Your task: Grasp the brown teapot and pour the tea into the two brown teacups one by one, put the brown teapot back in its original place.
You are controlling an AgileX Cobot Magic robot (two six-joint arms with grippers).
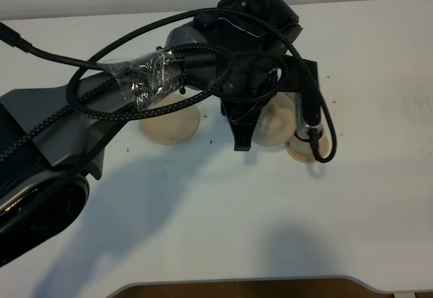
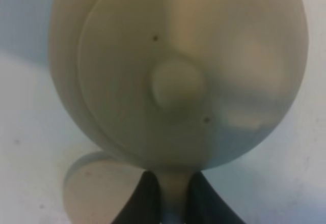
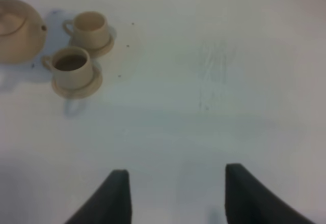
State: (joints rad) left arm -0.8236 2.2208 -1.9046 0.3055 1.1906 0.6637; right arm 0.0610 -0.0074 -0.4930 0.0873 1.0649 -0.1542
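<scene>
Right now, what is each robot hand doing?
Left gripper: closed on the brown teapot, by its handle.
Right gripper: open, holding nothing.

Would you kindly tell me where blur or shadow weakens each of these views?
Left wrist view: the brown teapot fills the frame, out of focus. Right wrist view: slightly soft, the two brown teacups readable. Exterior high view: sharpest, but the left arm throws a broad shadow on the table.
</scene>
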